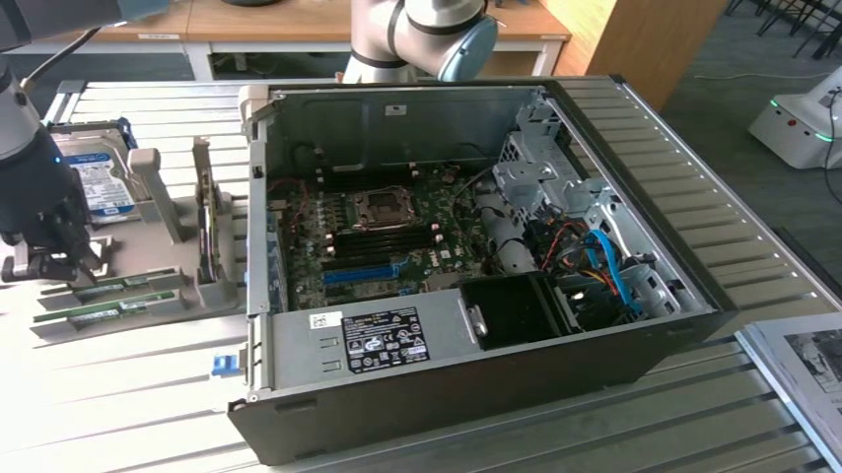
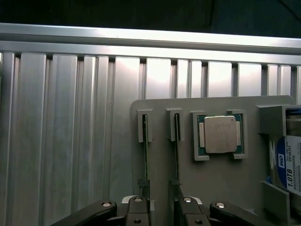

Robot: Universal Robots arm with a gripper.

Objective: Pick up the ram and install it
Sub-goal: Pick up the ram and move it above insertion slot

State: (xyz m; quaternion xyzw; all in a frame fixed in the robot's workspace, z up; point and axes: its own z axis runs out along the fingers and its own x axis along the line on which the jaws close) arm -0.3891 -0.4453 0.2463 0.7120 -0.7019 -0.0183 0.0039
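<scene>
Two ram sticks, thin green boards, stand on edge in a grey holder (image 1: 125, 305) at the exterior view's left: one ram (image 1: 112, 289) and a second ram (image 1: 103, 313) beside it. In the wrist view they show edge-on as the ram (image 2: 145, 157) and its neighbour (image 2: 177, 150). My gripper (image 1: 59, 264) hangs just above the holder's end, open and holding nothing. In the wrist view my gripper (image 2: 161, 209) has one fingertip (image 2: 139, 207) over each stick's near end. The open computer case (image 1: 618, 345) holds the motherboard with its black slots (image 1: 382, 239).
A silver hard drive (image 1: 99, 185) with a blue-white label stands in the holder behind the sticks, and a processor chip (image 2: 219, 135) lies in its own pocket. A blue slot strip (image 1: 361, 275) sits on the motherboard. Another robot arm (image 1: 421, 39) stands behind the case.
</scene>
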